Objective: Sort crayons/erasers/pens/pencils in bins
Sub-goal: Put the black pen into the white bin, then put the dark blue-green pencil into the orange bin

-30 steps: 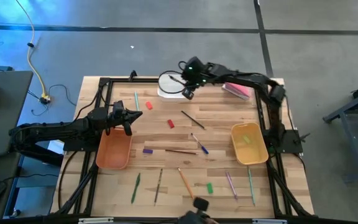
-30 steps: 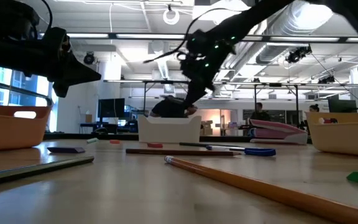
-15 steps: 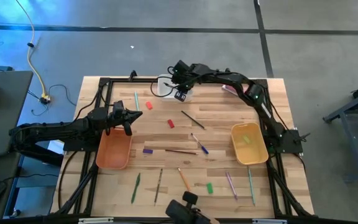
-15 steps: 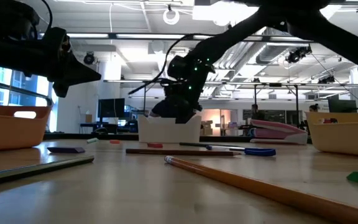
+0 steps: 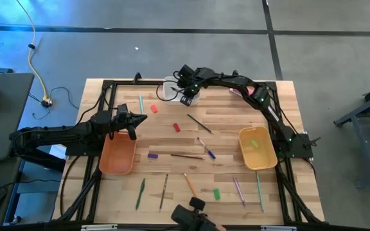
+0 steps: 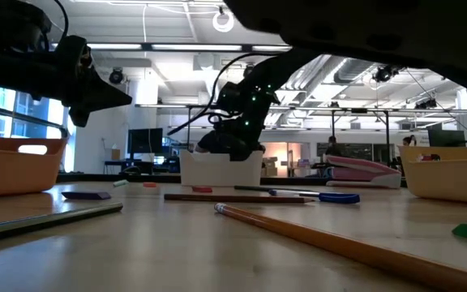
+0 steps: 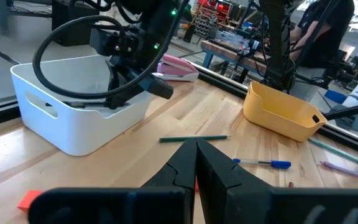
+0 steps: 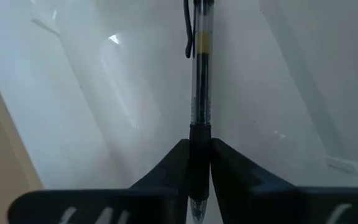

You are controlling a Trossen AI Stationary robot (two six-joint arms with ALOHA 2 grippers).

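From above, the right hand reached over the white bin at the tabletop's far edge, lower than half a second before. Its wrist view showed a clear pen pinched between its fingers inside the bin. The left hand, closed, hovered by the orange bin.

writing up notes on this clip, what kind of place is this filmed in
Most likely a robotics lab or workshop. The low view shows a big open room with exposed ceiling ducts and strip lights, the wooden table sits in a black frame on bare concrete floor, and the left wrist view shows cluttered workbenches behind.
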